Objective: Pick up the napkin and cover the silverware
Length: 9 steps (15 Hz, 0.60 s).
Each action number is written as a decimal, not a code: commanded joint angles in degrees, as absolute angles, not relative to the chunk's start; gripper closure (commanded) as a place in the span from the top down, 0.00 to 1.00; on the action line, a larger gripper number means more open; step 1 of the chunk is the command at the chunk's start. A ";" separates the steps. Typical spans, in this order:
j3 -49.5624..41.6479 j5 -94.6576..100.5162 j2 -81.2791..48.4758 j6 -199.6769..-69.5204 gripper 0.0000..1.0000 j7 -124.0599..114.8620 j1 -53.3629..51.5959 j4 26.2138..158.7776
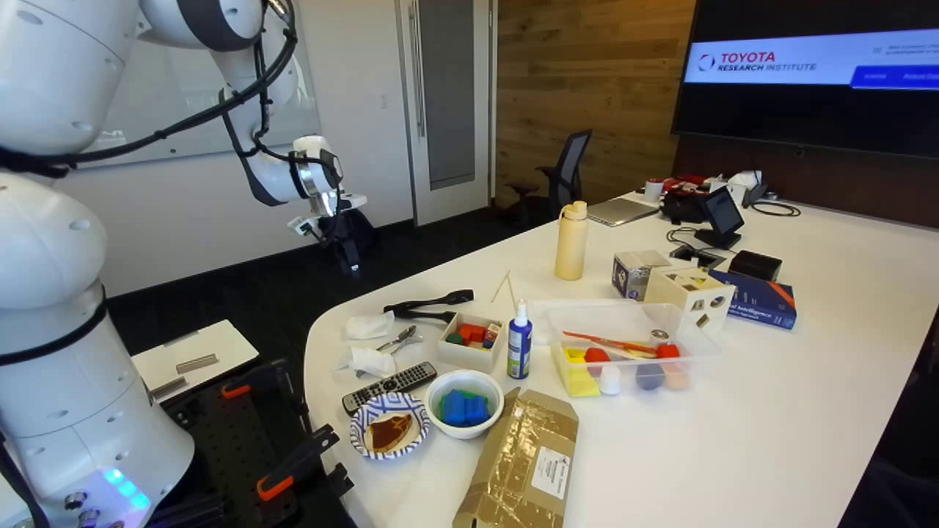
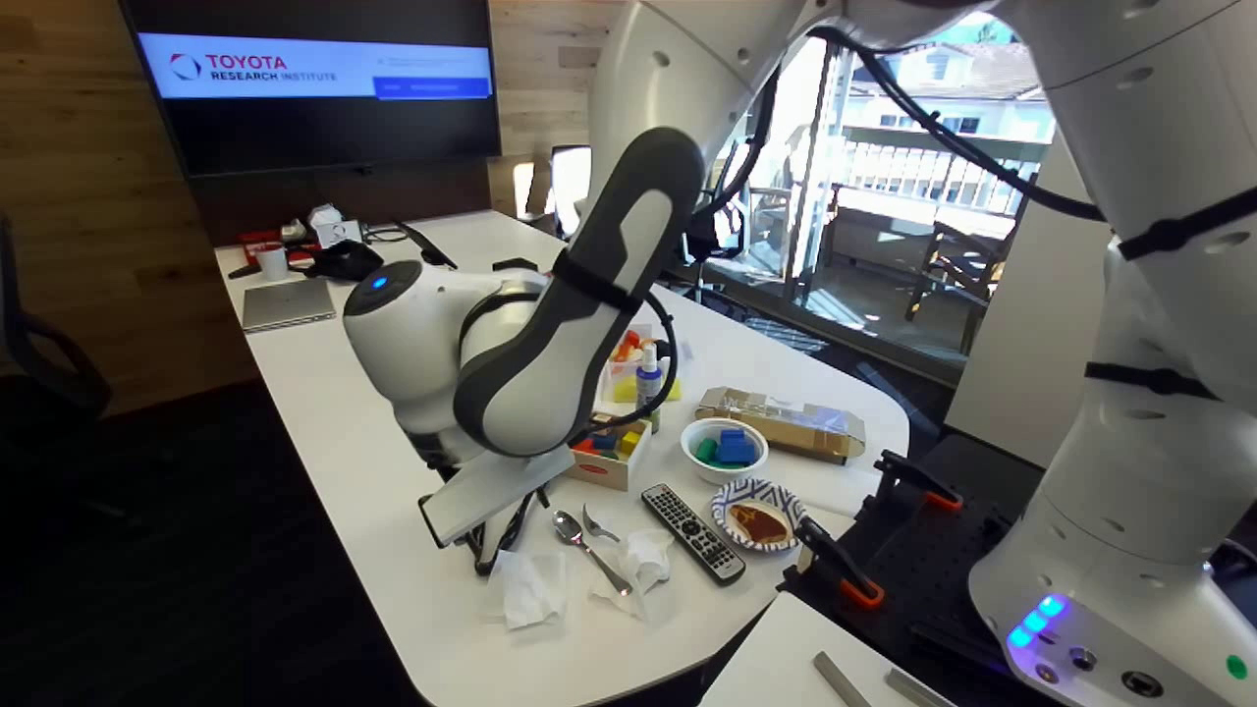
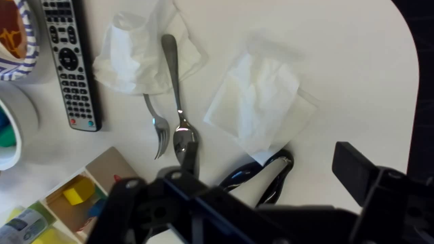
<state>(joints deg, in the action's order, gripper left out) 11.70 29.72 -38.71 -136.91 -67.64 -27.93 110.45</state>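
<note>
The wall screen is showing TOYOTA RESEARCH INSTITUTE, and I'm catching it in both exterior views; the smaller lines to its right are blurring past reading. A blue book is lying on the white worktop, its spine giving me only "al Intelligence", the start of the title hiding behind a wooden shape box. The cardboard box is carrying a white label whose print is coming out too small, and the blue spray bottle is defeating me too.

By the worktop's rounded corner a loose napkin is lying, one tip meeting the black tongs. A second napkin is lying near it, on the side towards the remote. The spoon is resting its handle across that one, while the fork is running beneath it, its handle end hiding there.

The end effector is hanging well above the worktop, its jaws standing wide apart. In the wrist view it is covering the rest of the tongs, and a striped plate and a white bowl are running out of sight. In an exterior view the arm is blocking part of the wooden tray; the red mark on that tray is proving unreadable.
</note>
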 commanded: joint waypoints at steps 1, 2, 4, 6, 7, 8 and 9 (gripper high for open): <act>8.20 25.22 -51.94 -136.01 1.00 -64.91 -32.18 96.06; 7.68 23.75 -54.82 -135.30 1.00 -64.05 -32.86 92.71; 6.96 20.20 -58.48 -133.12 1.00 -62.06 -33.89 87.09; 6.08 17.69 -60.01 -131.46 1.00 -60.88 -34.80 84.21; 5.78 16.54 -59.99 -130.84 1.00 -60.63 -34.98 83.42; 5.67 15.39 -59.96 -129.91 1.00 -60.13 -35.18 82.54; 5.41 14.77 -59.49 -129.02 1.00 -60.26 -35.49 82.31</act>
<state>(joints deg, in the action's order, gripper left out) 6.66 17.98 -59.78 -133.27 -61.86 -33.95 85.60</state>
